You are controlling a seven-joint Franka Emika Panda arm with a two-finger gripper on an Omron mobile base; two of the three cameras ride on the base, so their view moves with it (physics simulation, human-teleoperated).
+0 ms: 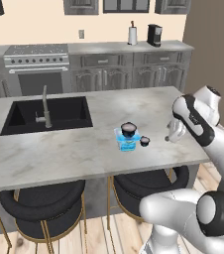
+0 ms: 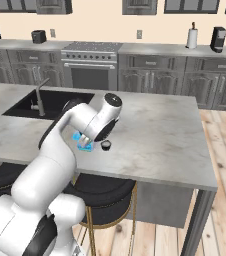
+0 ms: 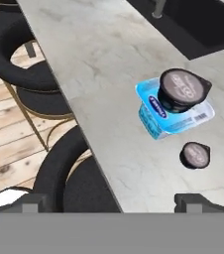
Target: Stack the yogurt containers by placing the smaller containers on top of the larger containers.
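Note:
The larger container, a light-blue tub, rests on the marble island near its front edge. One smaller container, a round dark cup with a pale top, stands on the tub's lid. The tinier dark cup sits on the counter just beside the tub. My gripper hovers above the counter to the right of both, open wide, holding nothing. In the right base view my arm hides most of the tub.
A black sink with a faucet is set into the island's left half. Black stools stand under the front edge. A stove and cabinets line the back wall.

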